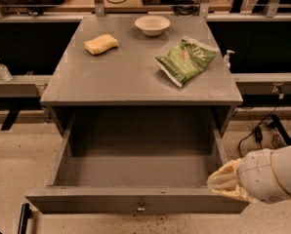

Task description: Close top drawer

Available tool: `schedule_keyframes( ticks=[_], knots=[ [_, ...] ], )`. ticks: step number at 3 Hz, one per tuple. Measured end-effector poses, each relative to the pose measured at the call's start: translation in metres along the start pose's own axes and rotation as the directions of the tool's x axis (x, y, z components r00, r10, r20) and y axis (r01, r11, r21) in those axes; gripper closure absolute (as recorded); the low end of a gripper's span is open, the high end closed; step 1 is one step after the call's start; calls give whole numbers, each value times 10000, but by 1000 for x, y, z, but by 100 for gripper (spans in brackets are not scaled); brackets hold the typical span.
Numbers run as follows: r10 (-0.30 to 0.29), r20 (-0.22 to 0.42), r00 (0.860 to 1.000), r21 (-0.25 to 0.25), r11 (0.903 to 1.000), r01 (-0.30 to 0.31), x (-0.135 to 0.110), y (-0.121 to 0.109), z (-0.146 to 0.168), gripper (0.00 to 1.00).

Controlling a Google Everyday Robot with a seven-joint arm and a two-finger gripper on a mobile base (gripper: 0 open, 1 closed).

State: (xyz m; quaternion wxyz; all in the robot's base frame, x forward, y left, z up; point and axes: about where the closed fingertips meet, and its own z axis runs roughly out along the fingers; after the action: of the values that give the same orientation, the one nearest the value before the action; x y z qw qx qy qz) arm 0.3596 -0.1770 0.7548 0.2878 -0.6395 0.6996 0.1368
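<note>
The grey, knobbed top drawer [111,202] stands pulled out; the gripper [224,181], fingers together, sits at its front-right corner, arm cropped.

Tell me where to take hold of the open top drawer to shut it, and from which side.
Take the top drawer by its front panel, at the small central knob, coming from the front. It stands pulled out and slides straight back, so a centred hold likely avoids skewing. The end effector sits at the right front corner, off-centre.
</note>
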Motion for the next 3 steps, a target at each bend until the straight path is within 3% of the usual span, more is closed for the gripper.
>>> schedule_keyframes(
  ticks=[2, 3],
  knots=[
    [406, -231, 9989, -1343, 9900, -433, 34, 58, 30, 100],
    [644, -224, 9977, -1653, 9839, -672, 39, 77, 45, 100]
  ],
)
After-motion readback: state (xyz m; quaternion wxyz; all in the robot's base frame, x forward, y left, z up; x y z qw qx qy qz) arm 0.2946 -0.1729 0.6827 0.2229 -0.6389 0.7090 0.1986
